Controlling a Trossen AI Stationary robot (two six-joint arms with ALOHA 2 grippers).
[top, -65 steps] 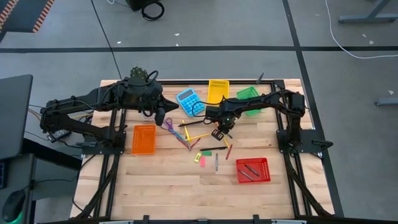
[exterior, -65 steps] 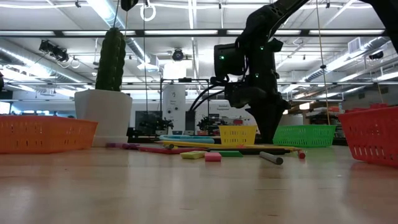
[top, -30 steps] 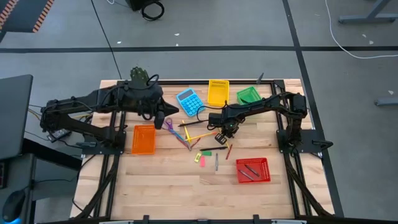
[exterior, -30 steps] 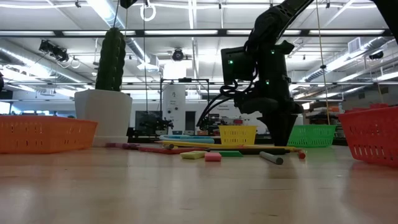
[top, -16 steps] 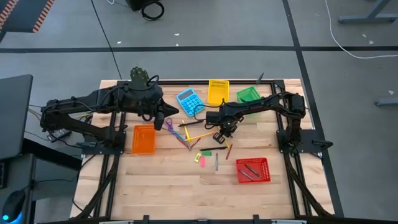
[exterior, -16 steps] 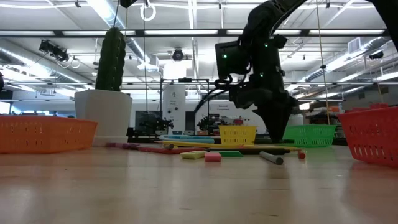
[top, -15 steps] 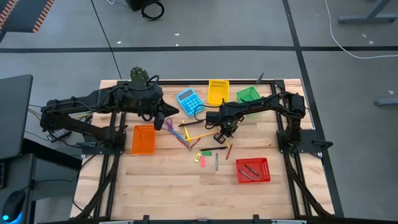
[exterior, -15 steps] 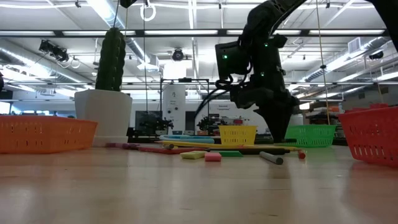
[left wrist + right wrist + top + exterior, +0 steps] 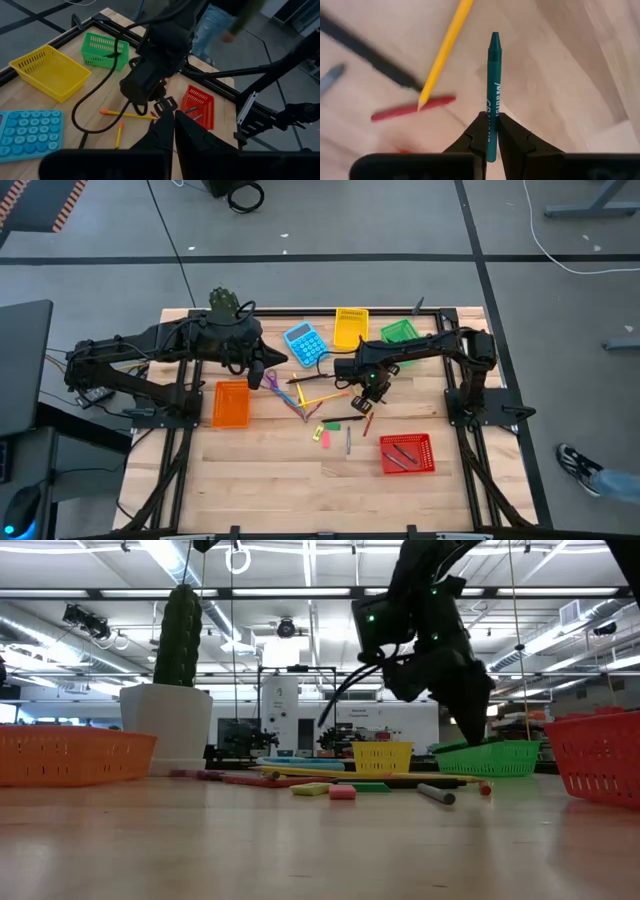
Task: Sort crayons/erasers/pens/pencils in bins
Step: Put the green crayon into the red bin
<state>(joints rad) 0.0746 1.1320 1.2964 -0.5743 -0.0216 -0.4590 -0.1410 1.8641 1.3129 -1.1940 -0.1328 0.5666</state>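
Note:
My right gripper (image 9: 372,388) hangs over the middle of the table, shut on a teal crayon (image 9: 492,85). Below it lie yellow pencils (image 9: 320,397), a red crayon (image 9: 366,423), a grey pen (image 9: 348,442), a green eraser (image 9: 331,425) and a pink eraser (image 9: 324,439). The bins are orange (image 9: 231,403), yellow (image 9: 350,326), green (image 9: 399,332) and red (image 9: 407,453); the red one holds pens. My left gripper (image 9: 258,370) waits shut above the table's left part, with nothing in it. My right gripper pinches the teal crayon's wrapped body (image 9: 491,107), toward its blunt end, between its two fingers. The fingers point steeply down. The crayon lies along them and sticks out past their ends, pointed tip (image 9: 494,37) foremost, clear of the table.
A blue calculator (image 9: 304,343) and purple-handled scissors (image 9: 275,380) lie left of the pile. A white pot with a cactus (image 9: 170,720) stands at the far left. A person's legs (image 9: 215,25) show beyond the table's right side. Bare wood lies along the near edge.
My right gripper has risen from the table with the teal crayon, tipped further downward and drifted slightly toward the table's right edge. The crayon is now lifted clear of the pile.

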